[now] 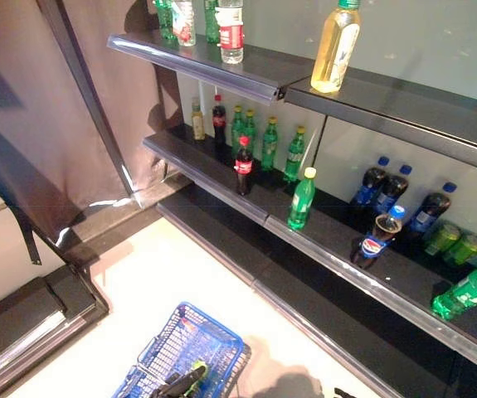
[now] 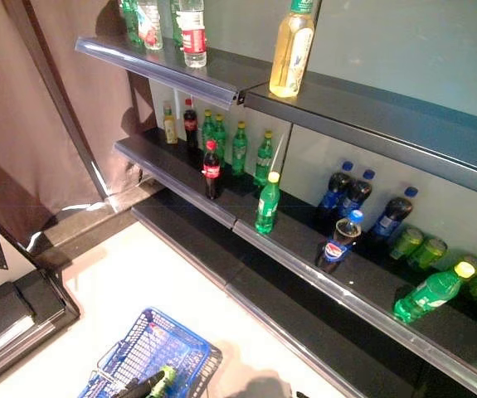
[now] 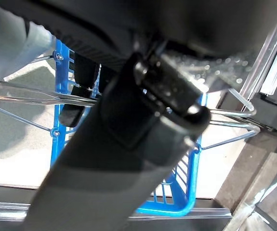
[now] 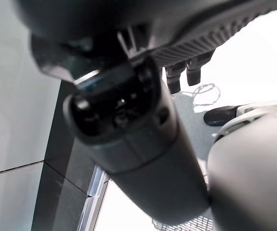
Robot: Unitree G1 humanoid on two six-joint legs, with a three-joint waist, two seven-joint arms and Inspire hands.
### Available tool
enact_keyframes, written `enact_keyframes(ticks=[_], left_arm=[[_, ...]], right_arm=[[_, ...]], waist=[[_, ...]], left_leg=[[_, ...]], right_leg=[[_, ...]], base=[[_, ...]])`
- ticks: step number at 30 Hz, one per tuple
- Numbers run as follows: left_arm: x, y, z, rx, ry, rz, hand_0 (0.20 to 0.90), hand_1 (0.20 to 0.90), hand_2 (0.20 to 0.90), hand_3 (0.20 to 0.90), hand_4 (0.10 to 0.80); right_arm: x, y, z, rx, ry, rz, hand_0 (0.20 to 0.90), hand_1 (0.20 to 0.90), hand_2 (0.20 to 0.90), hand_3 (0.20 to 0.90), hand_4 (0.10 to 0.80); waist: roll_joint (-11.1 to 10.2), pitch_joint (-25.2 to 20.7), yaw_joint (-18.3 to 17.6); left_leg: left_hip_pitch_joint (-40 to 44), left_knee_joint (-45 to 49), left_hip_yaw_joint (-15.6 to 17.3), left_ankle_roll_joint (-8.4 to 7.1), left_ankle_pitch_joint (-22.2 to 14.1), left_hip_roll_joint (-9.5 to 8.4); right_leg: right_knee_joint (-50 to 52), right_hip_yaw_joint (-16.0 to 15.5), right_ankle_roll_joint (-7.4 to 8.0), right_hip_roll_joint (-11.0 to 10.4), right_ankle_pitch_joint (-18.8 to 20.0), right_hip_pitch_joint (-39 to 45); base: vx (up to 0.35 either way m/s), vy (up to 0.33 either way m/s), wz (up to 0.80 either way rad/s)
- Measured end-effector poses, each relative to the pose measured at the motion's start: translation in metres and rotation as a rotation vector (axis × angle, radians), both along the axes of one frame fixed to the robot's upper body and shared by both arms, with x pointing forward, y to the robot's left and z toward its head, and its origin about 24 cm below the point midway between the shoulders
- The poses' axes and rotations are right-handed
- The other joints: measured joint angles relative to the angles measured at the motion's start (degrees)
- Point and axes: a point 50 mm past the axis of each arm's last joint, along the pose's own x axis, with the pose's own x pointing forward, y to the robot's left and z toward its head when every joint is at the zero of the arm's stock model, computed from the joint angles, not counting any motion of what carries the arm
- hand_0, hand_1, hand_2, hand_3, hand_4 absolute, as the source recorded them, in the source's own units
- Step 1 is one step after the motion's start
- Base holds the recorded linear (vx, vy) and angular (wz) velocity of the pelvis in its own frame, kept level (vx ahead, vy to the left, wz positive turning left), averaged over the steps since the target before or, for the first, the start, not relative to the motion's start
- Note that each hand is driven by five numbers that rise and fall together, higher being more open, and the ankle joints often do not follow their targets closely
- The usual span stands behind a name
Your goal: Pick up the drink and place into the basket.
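Note:
Many drinks stand on the dark shelves: a green bottle with a yellow cap (image 1: 301,201) and a cola bottle (image 1: 244,166) at the middle shelf's front edge, and a dark blue-capped bottle (image 1: 375,240) leaning further right. The blue wire basket (image 1: 221,340) hangs low in front, over the pale floor. My left hand (image 1: 178,384) is at its top, fingers (image 3: 82,91) curled round the metal handle (image 3: 27,98). A green-yellow thing (image 1: 198,369) shows beside that hand; I cannot tell what it is. My right hand (image 4: 143,144) shows only in its wrist view, fingers (image 4: 177,77) relaxed and holding nothing.
A green bottle (image 1: 470,290) stands at the middle shelf's right end. A yellow bottle (image 1: 336,50) and a clear one with a red label (image 1: 231,31) stand on the top shelf. A brown curtain (image 1: 31,99) hangs at the left.

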Motion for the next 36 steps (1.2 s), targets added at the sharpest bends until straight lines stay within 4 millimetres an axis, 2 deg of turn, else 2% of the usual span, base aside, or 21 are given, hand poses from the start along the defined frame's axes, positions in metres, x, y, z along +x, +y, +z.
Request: enact_keyframes(ticks=[10,14,15,16,17,18,19,20,21,23,24,26,29,30,32,33,34,36], left_arm=[[-0.001,0.0,0.0,-0.002,0.002,0.008,0.3,0.3,0.3,0.2,0.1],[-0.001,0.002,0.0,-0.003,-0.008,0.049,0.3,0.3,0.3,0.2,0.1],[0.005,0.005,0.002,-0.006,-0.04,0.102,0.3,0.3,0.3,0.2,0.1],[0.027,0.013,0.008,0.014,-0.123,0.161,0.3,0.3,0.3,0.2,0.1],[0.047,0.019,0.015,0.023,-0.205,0.18,0.3,0.3,0.3,0.2,0.1],[0.052,0.021,0.017,0.012,-0.218,0.205,0.3,0.3,0.3,0.2,0.1],[0.052,0.019,0.016,-0.009,-0.221,0.242,0.3,0.3,0.3,0.2,0.1],[0.051,0.015,0.015,-0.027,-0.225,0.257,0.3,0.3,0.3,0.2,0.1],[0.048,0.011,0.013,-0.042,-0.219,0.266,0.3,0.3,0.3,0.2,0.1],[0.04,0.01,0.011,-0.049,-0.21,0.3,0.3,0.3,0.3,0.2,0.1],[0.04,0.011,0.011,-0.045,-0.22,0.32,0.3,0.3,0.3,0.2,0.1],[0.038,0.014,0.011,-0.031,-0.215,0.342,0.3,0.3,0.3,0.2,0.1],[0.038,0.016,0.011,-0.018,-0.202,0.337,0.3,0.3,0.3,0.2,0.1],[0.038,0.015,0.011,-0.016,-0.193,0.338,0.3,0.3,0.3,0.2,0.1],[0.04,0.027,0.013,0.014,-0.181,0.335,0.3,0.3,0.3,0.2,0.1],[0.042,0.035,0.016,0.03,-0.177,0.331,0.3,0.3,0.3,0.2,0.1],[0.04,0.035,0.015,0.022,-0.16,0.319,0.3,0.3,0.3,0.2,0.1],[0.041,0.03,0.014,0.011,-0.155,0.293,0.3,0.3,0.3,0.2,0.1]], right_arm=[[-0.001,0.0,0.0,0.0,0.001,0.003,0.9,0.9,0.9,0.9,0.8],[0.002,-0.001,0.0,-0.008,-0.005,0.034,0.9,0.9,0.9,0.9,0.8],[0.01,0.0,0.001,-0.001,-0.022,0.047,0.9,0.9,0.9,0.9,0.8],[0.021,0.004,0.002,0.012,-0.047,0.061,0.9,0.9,0.9,0.9,0.8],[0.027,0.006,0.003,0.017,-0.059,0.072,0.9,0.9,0.9,0.9,0.8],[0.03,0.003,0.004,0.01,-0.063,0.078,0.9,0.9,0.9,0.9,0.8],[0.031,-0.002,0.005,-0.004,-0.062,0.08,0.9,0.9,0.9,0.9,0.8],[0.032,-0.007,0.006,-0.017,-0.066,0.077,0.9,0.9,0.9,0.9,0.8],[0.034,-0.013,0.008,-0.031,-0.069,0.079,0.9,0.9,0.9,0.9,0.8],[0.034,-0.019,0.009,-0.045,-0.065,0.073,0.9,0.9,0.9,0.9,0.8],[0.034,-0.018,0.008,-0.042,-0.062,0.061,0.9,0.9,0.9,0.9,0.8],[0.031,-0.018,0.007,-0.038,-0.054,0.052,0.9,0.9,0.9,0.9,0.8],[0.024,-0.017,0.006,-0.037,-0.038,0.047,0.9,0.9,0.9,0.9,0.8],[0.022,-0.017,0.006,-0.037,-0.035,0.039,0.9,0.9,0.9,0.9,0.8],[0.017,-0.003,0.002,-0.002,-0.034,0.019,0.9,0.9,0.9,0.9,0.8],[0.017,0.003,0.001,0.009,-0.038,0.015,0.9,0.9,0.9,0.9,0.8],[0.018,0.003,0.002,0.004,-0.046,0.019,0.9,0.9,0.9,0.9,0.8],[0.022,0.003,0.003,-0.006,-0.067,0.026,0.9,0.9,0.9,0.9,0.8]], waist=[[0.01,0.0,0.01],[0.1,0.23,0.16],[-0.57,1.49,0.54],[-2.46,3.62,1.06],[-3.6,5.47,2.45],[-3.53,6.82,3.78],[-3.24,7.82,4.03],[-2.18,8.6,4.28],[-1.23,8.98,4.69],[0.35,9.54,4.9],[0.47,10.02,5.14],[0.0,10.32,5.31],[-0.5,10.13,5.9],[-0.2,9.93,5.88],[-4.07,10.24,5.6],[-5.43,10.0,5.55],[-5.42,9.97,5.96],[-4.66,9.88,6.39]], left_leg=[[0.21,0.02,-0.01,-0.02,0.01,0.08],[-0.36,1.02,-0.05,-0.56,0.05,0.62],[-4.33,7.87,-0.5,-2.37,-1.22,1.24],[-9.77,16.03,-1.01,-3.84,-0.55,1.19],[-13.02,20.95,-2.32,-6.05,1.25,1.19],[-14.09,23.25,-3.21,-6.83,2.55,1.29],[-15.39,25.18,-3.9,-6.78,2.57,1.89],[-15.24,25.09,-3.99,-6.67,2.3,2.16],[-14.98,23.12,-4.41,-6.71,2.26,2.58],[-13.76,15.03,-4.79,-6.69,2.59,4.42],[-12.55,9.87,-5.68,-6.35,2.93,5.6],[-10.84,6.69,-6.75,-6.11,3.17,6.62],[-8.84,5.93,-6.56,-5.79,2.96,6.51],[-8.46,6.19,-6.22,-4.0,3.37,6.01],[-7.5,8.31,-5.83,-1.67,0.66,1.37],[-6.81,9.54,-5.09,-0.42,-0.95,-0.5],[-6.0,10.05,-4.42,0.57,-2.25,-1.39],[-5.03,9.69,-3.9,1.62,-2.9,-1.88]], right_leg=[[0.02,0.02,0.01,0.15,-0.02,0.21],[0.24,-0.05,-0.24,0.89,-0.38,0.02],[5.08,-0.59,-1.86,1.54,-3.12,-2.89],[7.76,0.08,-3.1,0.85,-4.28,-5.0],[8.32,0.4,-4.18,0.5,-4.0,-5.67],[8.18,0.02,-4.95,0.45,-3.48,-5.1],[7.66,-0.81,-5.47,0.82,-3.09,-4.38],[7.41,-1.97,-5.3,0.84,-3.22,-3.92],[7.39,-2.35,-5.07,0.96,-3.37,-3.82],[5.64,-3.21,-5.55,2.18,-3.02,-3.62],[4.25,-3.21,-5.61,2.98,-2.77,-2.52],[3.76,-2.99,-5.21,3.14,-2.97,-0.78],[4.34,-1.73,-3.03,2.17,-4.17,0.45],[5.2,-1.36,-1.95,1.56,-4.71,0.68],[8.63,1.11,0.4,-2.97,-7.03,0.62],[10.7,1.64,0.46,-4.75,-7.43,0.65],[14.33,1.56,0.5,-6.36,-7.61,-0.24],[20.47,1.8,0.22,-7.62,-7.9,-2.64]], base=[[0.035,-0.071,0.0],[-0.072,-0.161,0.01],[-0.076,-0.115,0.23],[-0.035,-0.081,0.34],[0.016,-0.012,0.27],[0.146,0.115,0.12],[0.24,0.193,0.02],[0.312,0.22,-0.04],[0.366,0.241,-0.18],[0.438,0.299,-0.12],[0.48,0.373,0.07],[0.321,0.279,0.11],[0.254,0.271,-0.08],[0.257,0.279,-0.14],[0.361,0.413,0.11],[0.338,0.445,0.09],[0.266,0.417,-0.06],[0.123,0.207,-0.04]])
